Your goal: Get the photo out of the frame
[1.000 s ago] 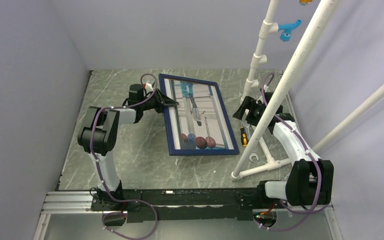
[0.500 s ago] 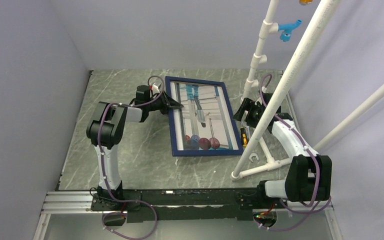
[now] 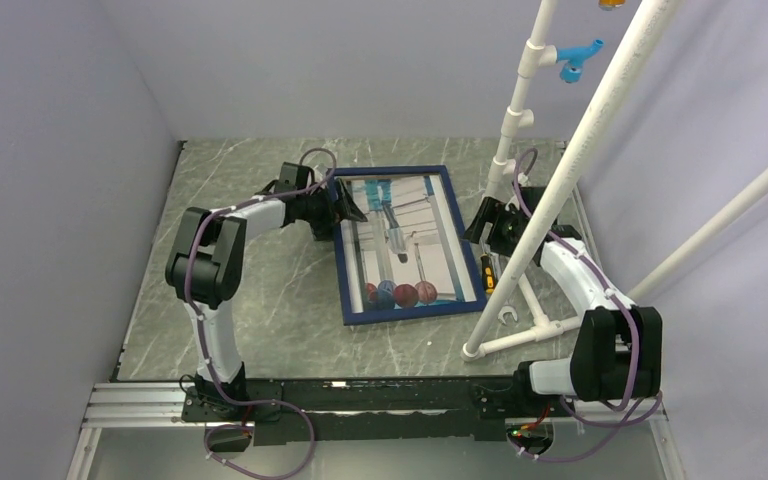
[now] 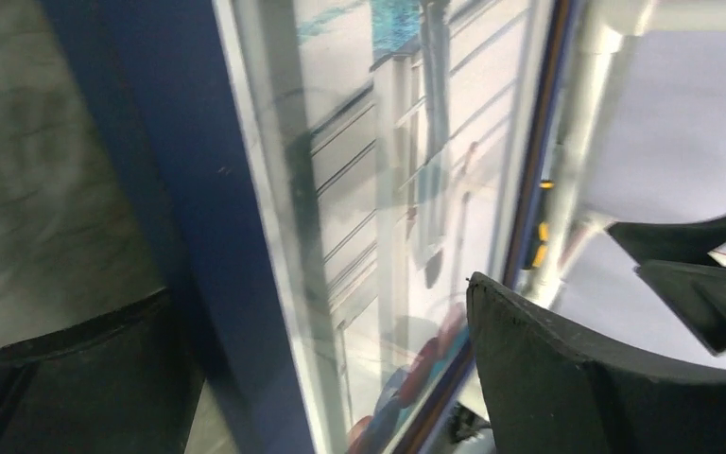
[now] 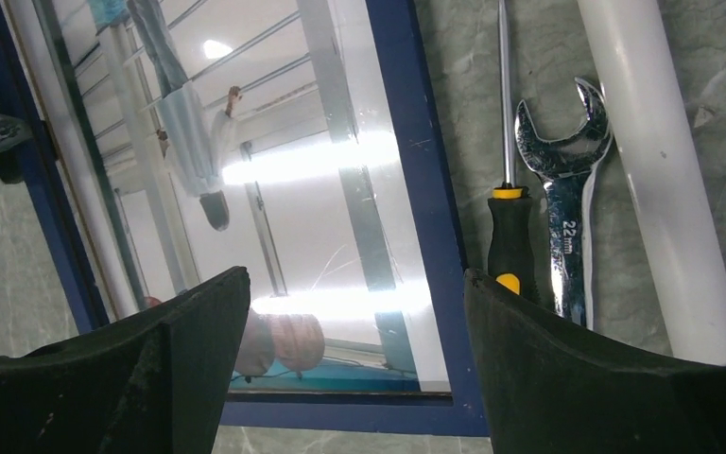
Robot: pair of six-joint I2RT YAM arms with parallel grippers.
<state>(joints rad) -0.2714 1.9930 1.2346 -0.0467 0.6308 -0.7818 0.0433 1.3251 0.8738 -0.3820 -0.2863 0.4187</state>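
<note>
Both grippers open, one on each side of the framed photo at mid-table

At the left, the left gripper [image 3: 345, 205] reaches in at the far end of the frame's [image 3: 340, 262] left rail. Its jaws are spread wide with the navy rail passing between them, and they clamp nothing (whether either finger touches the rail cannot be told). The frame lies on the grey marbled table [image 3: 260, 300] with its long sides running near to far, and the photo [image 3: 425, 255] sits inside it, picture side up: white columns, a figure and red and blue balls at the near end. To the right, the right gripper [image 3: 482, 222] hangs above the frame's right rail, jaws wide apart and empty. Just right of that rail lie a black-and-yellow screwdriver [image 5: 510, 236] and a wrench [image 5: 564, 189], side by side, next to a white pipe [image 5: 657, 170].
</note>
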